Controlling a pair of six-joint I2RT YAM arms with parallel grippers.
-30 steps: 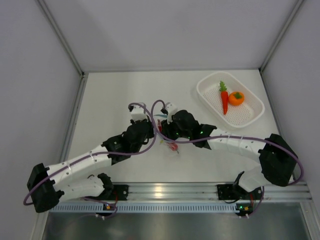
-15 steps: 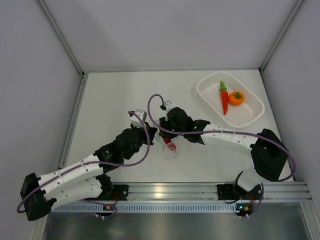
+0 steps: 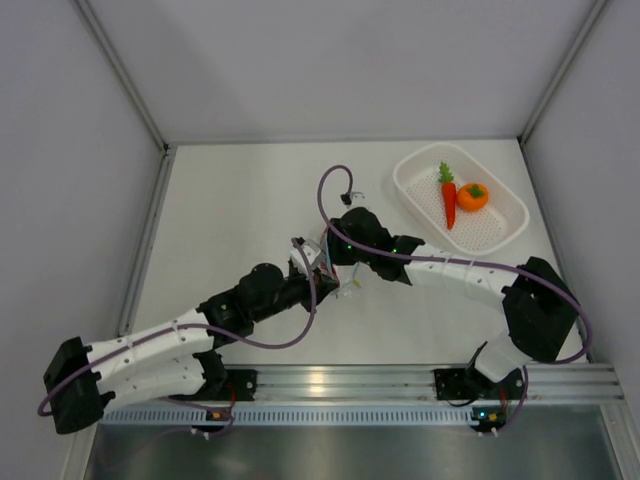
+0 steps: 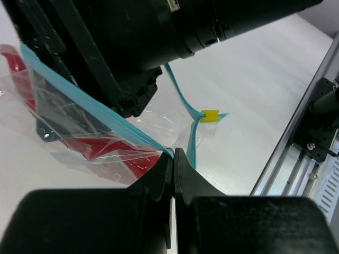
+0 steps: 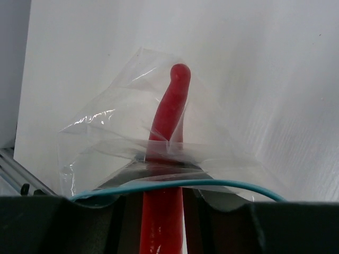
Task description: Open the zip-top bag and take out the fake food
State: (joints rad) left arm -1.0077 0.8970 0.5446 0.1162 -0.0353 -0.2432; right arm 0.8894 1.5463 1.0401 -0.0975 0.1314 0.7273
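Note:
The zip-top bag (image 5: pixel 111 143) is a clear pouch with a light blue zip strip (image 4: pixel 90 103) and a yellow slider (image 4: pixel 211 115). My left gripper (image 4: pixel 174 153) is shut on that strip, partway along the mouth's edge. My right gripper (image 5: pixel 161 177) reaches in through the bag's open mouth and is shut on the red chili pepper (image 5: pixel 169 111), whose tip points away inside the plastic. In the top view both grippers, left (image 3: pixel 316 272) and right (image 3: pixel 345 265), meet over the bag (image 3: pixel 352 287) at mid-table. The carrot (image 3: pixel 448 200) and the orange (image 3: pixel 472 196) lie in the basket.
A white perforated basket (image 3: pixel 500 232) sits at the back right of the table. An aluminium rail (image 3: pixel 330 382) runs along the near edge by the arm bases. Grey walls close the table on the left, back and right.
My left arm has swung right and brought its gripper up against the right one. The right wrist has shifted slightly toward the back, and the bag has moved with them.

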